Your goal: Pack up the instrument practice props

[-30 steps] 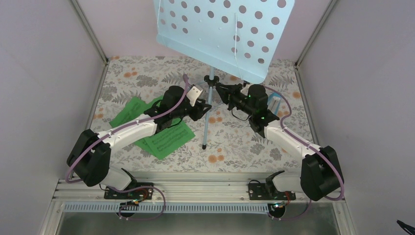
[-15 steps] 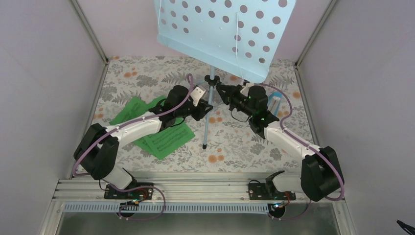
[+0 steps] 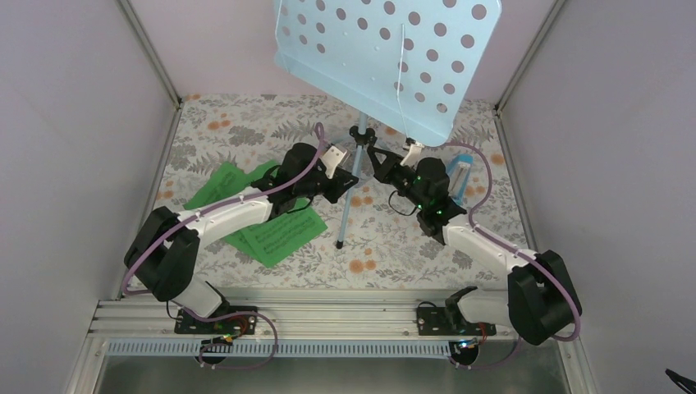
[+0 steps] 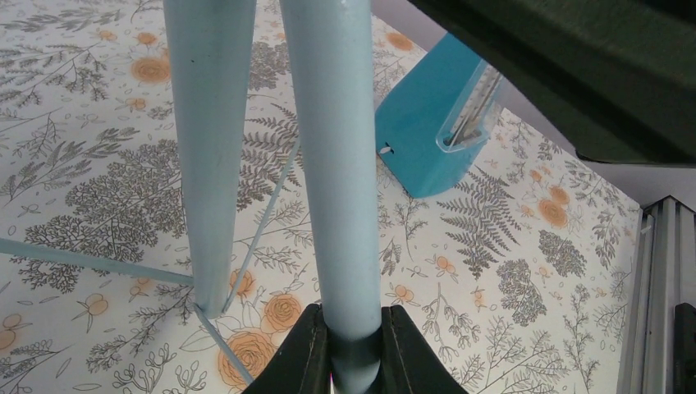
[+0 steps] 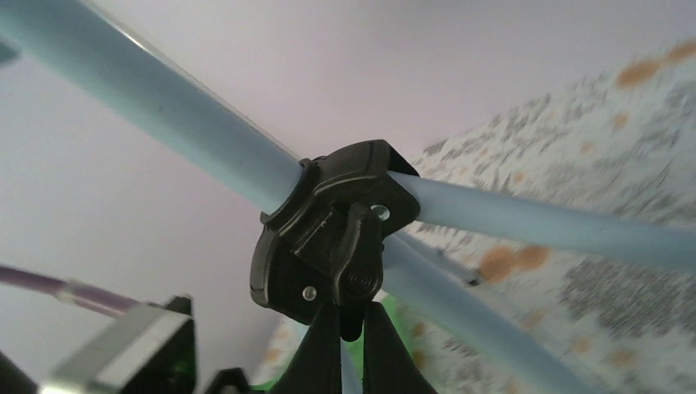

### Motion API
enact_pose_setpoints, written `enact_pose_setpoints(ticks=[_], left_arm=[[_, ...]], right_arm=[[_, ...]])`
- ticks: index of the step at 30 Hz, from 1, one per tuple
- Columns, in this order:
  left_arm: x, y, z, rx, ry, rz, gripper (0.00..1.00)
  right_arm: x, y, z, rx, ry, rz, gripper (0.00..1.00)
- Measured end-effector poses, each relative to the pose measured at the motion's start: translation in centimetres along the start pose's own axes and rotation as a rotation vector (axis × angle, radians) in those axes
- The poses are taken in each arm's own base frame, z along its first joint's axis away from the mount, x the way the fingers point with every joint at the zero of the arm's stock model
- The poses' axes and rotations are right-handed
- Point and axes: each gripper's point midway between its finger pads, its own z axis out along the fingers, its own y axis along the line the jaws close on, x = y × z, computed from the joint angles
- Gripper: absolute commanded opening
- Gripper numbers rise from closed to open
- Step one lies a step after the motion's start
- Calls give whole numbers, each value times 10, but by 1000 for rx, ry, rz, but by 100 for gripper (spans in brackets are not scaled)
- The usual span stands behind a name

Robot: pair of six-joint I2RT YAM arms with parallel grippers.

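Note:
The pale blue music stand (image 3: 386,57) stands at the back centre, its hole-punched desk tilted. My left gripper (image 3: 349,176) is shut on one of the stand's pale blue tubes (image 4: 332,164). My right gripper (image 3: 379,164) is shut on the lever of the black clamp collar (image 5: 332,238) on the stand's tube. Green sheet-music pages (image 3: 275,234) lie on the cloth under my left arm. The blue metronome (image 3: 460,176) stands to the right of my right wrist; it also shows in the left wrist view (image 4: 431,131).
A floral cloth (image 3: 238,123) covers the table. Lilac walls close in the left, right and back. A stand leg (image 3: 343,222) reaches toward the front. A metal rail (image 3: 345,316) runs along the near edge.
The stand's desk has shifted to the right and tilted. My right gripper has turned at the collar. My left arm has reached further in toward the stand.

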Motion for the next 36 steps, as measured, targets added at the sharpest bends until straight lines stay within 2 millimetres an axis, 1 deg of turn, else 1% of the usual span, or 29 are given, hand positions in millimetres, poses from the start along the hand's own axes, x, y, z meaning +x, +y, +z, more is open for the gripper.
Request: enact_pose_setpoints(ticks=[8,14,18,20,21,22,23,25,28,30,32,34,36], left_arm=[[0,-1,0,3,0,-3,2],[0,1,0,-4,-2,-6,2],[-1,2,0,-7,-3,-9,2],[-1,2,0,-6,-3,-9,3],[-1,2,0,-6,-3,-10,3],[-1,2,0,-7,-3,-11,4],[-1,2,0,-6,-3,-12,7],[-1,3,-1,-7,-3,-15,17],[-1,3,-1,-6,-2,-16,34],[1,3,-1,-8,5,-17,40],[1,3,-2,-9,8,-10,42],[1,3,-3,-12,8,-11,42],[2,4,-3,-15,11,-12,39]], right_arm=[[-1,-9,-1,40,-74,-474,4],[-3,-14,5,87,-109,-778,4],[-5,-15,6,107,-110,-884,14],[-6,-16,4,119,-108,-904,18],[-7,-16,3,124,-107,-906,22],[-8,-17,1,131,-106,-908,32],[-11,-17,-3,143,-114,-906,38],[-22,-17,-15,174,-156,-889,43],[-36,-17,-36,203,-217,-852,54],[-43,-15,-47,208,-247,-808,61],[-48,-9,-56,195,-268,-747,64],[-50,-1,-62,164,-277,-694,69],[-48,3,-63,137,-260,-660,70]])
